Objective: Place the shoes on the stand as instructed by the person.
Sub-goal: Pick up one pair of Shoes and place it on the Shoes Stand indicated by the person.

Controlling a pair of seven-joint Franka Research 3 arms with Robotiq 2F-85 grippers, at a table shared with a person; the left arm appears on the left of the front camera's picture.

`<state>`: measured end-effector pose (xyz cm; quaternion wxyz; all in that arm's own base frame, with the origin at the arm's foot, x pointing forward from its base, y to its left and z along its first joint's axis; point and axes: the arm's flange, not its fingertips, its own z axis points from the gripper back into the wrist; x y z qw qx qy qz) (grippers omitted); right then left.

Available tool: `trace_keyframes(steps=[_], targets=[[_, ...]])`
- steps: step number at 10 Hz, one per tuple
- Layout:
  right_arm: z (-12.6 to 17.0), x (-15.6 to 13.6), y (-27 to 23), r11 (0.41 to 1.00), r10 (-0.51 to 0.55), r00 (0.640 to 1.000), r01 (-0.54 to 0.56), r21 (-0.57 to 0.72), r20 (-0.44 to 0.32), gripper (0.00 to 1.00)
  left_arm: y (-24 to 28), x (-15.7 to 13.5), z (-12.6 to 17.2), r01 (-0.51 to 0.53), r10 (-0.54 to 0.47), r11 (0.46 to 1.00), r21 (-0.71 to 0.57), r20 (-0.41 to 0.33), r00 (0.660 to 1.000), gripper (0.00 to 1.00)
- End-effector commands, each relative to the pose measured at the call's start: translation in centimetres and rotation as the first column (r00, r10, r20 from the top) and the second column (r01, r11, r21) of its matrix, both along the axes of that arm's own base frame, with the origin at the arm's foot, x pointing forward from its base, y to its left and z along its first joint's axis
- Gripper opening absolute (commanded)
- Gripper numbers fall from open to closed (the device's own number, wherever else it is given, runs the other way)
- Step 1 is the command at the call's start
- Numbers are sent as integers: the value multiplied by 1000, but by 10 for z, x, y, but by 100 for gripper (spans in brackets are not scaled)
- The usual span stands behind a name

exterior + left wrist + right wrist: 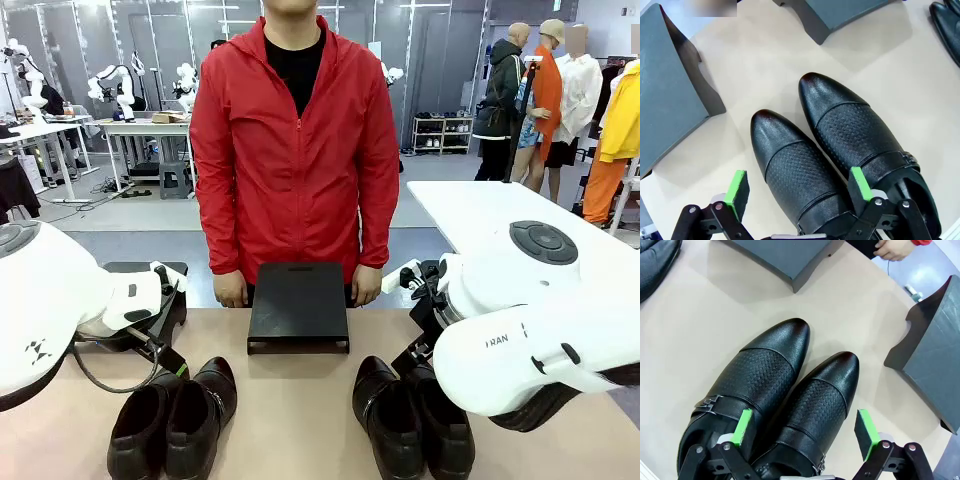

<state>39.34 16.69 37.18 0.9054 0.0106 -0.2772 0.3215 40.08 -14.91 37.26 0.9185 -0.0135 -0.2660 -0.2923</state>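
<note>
While shoes (200, 415) sit on the beige table (295, 420), grey floor (120, 215) stretches beyond.

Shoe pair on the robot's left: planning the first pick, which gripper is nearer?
Left. The left gripper hangs open right over that pair; the right gripper is over the other pair.

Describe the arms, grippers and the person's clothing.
White rounded shells on left arm and right arm; the right has dark "FRAN" lettering and a grey round cap, the left a black cable. Black linkages, green pads on left gripper and right gripper. The person wears a red zip hooded jacket, black shirt.
</note>
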Motion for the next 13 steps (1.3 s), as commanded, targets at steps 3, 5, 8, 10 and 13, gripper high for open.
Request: trace_keyframes(steps=[3, 5, 8, 10, 13], targets=[[0, 0, 0, 1000, 0, 1000, 0, 0, 0, 100, 0, 0, 0, 0, 0, 1000, 0, 0, 1000, 100], [0, 0, 0, 1000, 0, 1000, 0, 0, 0, 100, 0, 0, 0, 0, 0, 1000, 0, 0, 1000, 100], [0, 0, 0, 1000, 0, 1000, 0, 0, 0, 100, 0, 0, 0, 0, 0, 1000, 0, 0, 1000, 100], [0, 0, 0, 1000, 0, 1000, 0, 0, 0, 100, 0, 0, 0, 0, 0, 1000, 0, 0, 1000, 100], [0, 0, 0, 1000, 0, 1000, 0, 0, 0, 100, 0, 0, 0, 0, 0, 1000, 0, 0, 1000, 100]])
